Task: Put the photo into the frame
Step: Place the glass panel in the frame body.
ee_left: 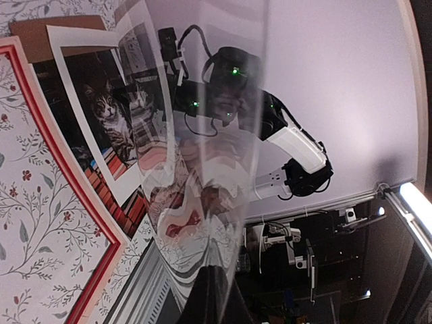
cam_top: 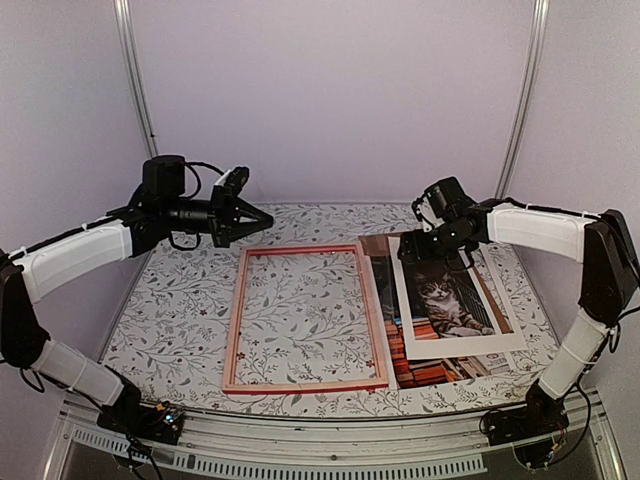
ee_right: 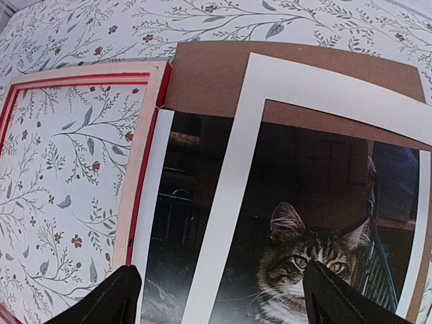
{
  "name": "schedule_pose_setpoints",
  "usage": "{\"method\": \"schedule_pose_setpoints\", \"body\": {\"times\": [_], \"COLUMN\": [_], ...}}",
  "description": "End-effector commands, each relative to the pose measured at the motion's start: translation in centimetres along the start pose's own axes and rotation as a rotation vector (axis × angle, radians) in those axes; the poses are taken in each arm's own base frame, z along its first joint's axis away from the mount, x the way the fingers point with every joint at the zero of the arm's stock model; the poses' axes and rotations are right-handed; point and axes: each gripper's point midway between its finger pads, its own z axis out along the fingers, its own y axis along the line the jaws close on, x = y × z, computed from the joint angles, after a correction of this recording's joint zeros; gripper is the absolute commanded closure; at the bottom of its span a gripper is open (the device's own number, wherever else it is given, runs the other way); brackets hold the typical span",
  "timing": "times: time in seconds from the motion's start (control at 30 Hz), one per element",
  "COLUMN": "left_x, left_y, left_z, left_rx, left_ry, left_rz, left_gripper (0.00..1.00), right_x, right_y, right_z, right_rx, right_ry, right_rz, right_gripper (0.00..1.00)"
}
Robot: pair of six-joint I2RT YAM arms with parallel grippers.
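The frame, red-fronted with pale wood sides, lies flat mid-table and holds nothing. The photo lies to its right on a brown backing board. A white mat board lies askew on top, and the cat shows through its window. My right gripper hovers open over the top left of the mat. In the right wrist view the gripper straddles the mat's left rail and the photo. My left gripper is raised at the back left. In its wrist view the gripper is shut on a clear sheet.
The frame's right rail nearly touches the photo's white left border. The table has a floral cloth, and pale walls stand close behind and at both sides. The clear sheet stands edge-on and mirrors the photo and the right arm.
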Motion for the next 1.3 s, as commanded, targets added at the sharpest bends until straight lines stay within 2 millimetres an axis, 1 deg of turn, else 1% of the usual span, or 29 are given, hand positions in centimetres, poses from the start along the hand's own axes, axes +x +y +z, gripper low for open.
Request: {"method": "schedule_pose_setpoints", "body": {"times": [0.0, 0.07, 0.13, 0.33, 0.47, 0.53, 0.67, 0.8, 0.93, 1.27], "left_x": [0.3, 0.4, 0.8, 1.7, 1.6, 1.5, 2.1, 2.0, 2.0, 2.2], "left_y": [-3.7, -2.9, -1.3, 5.1, 9.6, 11.6, 14.4, 16.4, 17.8, 19.7], "left_z": [0.1, 0.3, 0.7, 1.6, 1.2, 0.8, 0.5, -0.1, -0.5, -1.0], "left_rx": [0.107, 0.097, 0.079, -0.012, -0.107, -0.153, -0.210, -0.282, -0.332, -0.411], "left_ry": [-0.012, -0.017, -0.017, 0.017, 0.018, 0.017, 0.042, 0.040, 0.056, 0.105], "left_rz": [0.063, 0.045, 0.017, -0.059, -0.092, -0.103, -0.141, -0.146, -0.143, -0.132], "left_gripper": [1.00, 1.00, 1.00, 1.00, 1.00, 1.00, 1.00, 1.00, 1.00, 1.00], "right_x": [0.1, -0.1, -0.3, -0.3, 0.0, 0.1, 0.4, 0.4, 0.4, 0.6], "right_y": [-1.9, -2.3, -2.5, -2.9, -2.9, -2.9, -2.7, -2.5, -2.3, -2.1], "right_z": [-1.0, -1.2, -1.6, -2.1, -2.0, -1.9, -1.6, -1.3, -1.1, -0.6], "right_rx": [0.040, 0.048, 0.052, 0.064, 0.059, 0.057, 0.048, 0.037, 0.026, 0.014], "right_ry": [-0.015, -0.022, -0.033, -0.034, -0.025, -0.023, -0.016, -0.013, -0.010, 0.000], "right_rz": [0.040, 0.051, 0.053, 0.052, 0.051, 0.051, 0.053, 0.051, 0.051, 0.047], "right_gripper": [0.13, 0.13, 0.13, 0.13, 0.13, 0.13, 0.13, 0.13, 0.13, 0.13]}}
